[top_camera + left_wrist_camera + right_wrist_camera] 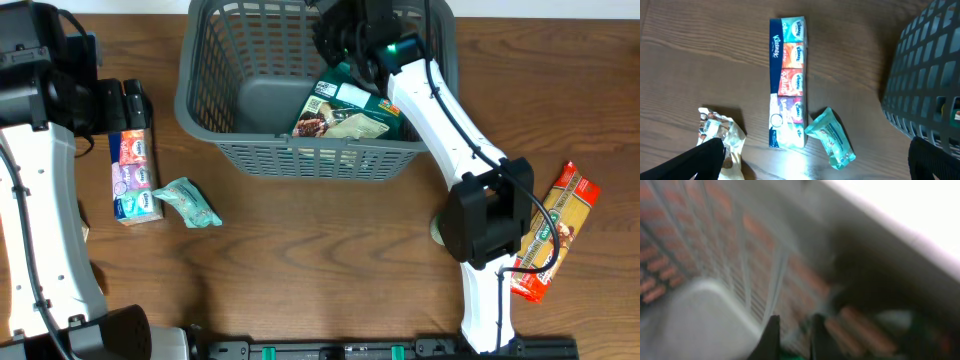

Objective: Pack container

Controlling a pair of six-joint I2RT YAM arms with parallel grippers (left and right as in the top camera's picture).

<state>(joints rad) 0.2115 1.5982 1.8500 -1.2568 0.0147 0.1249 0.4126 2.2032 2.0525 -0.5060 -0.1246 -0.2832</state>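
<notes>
**Q:** Where is the container relative to each tool?

**A:** The container (240, 152), a dark grey slotted basket on the bench (330, 260), encloses the right tool (340, 45), which sits inside it near the far wall. The container stands well off to one side of the left tool (128, 100), out beyond one of its fingers.

**Q:** How do the tools stand?

**A:** The left tool is spread wide and holds nothing. Its fingers (705, 160) show at the two lower corners of the wrist view. The right tool's fingers (771, 337) stand close together with a narrow gap between them. That view is blurred, so I cannot tell whether they pinch anything.

**Q:** What lies near each tool?

**A:** Just below the right tool, a dark green food packet (340, 112) leans inside the container. Beneath the left tool, a Kleenex tissue pack (787, 80) lies lengthwise between the fingers. A small teal packet (832, 139) lies just beside the pack's nearer end, and a crumpled silvery wrapper (720, 131) lies against one finger. An orange pasta packet (555, 235) lies on the bench outside the container, well apart from both tools.
</notes>
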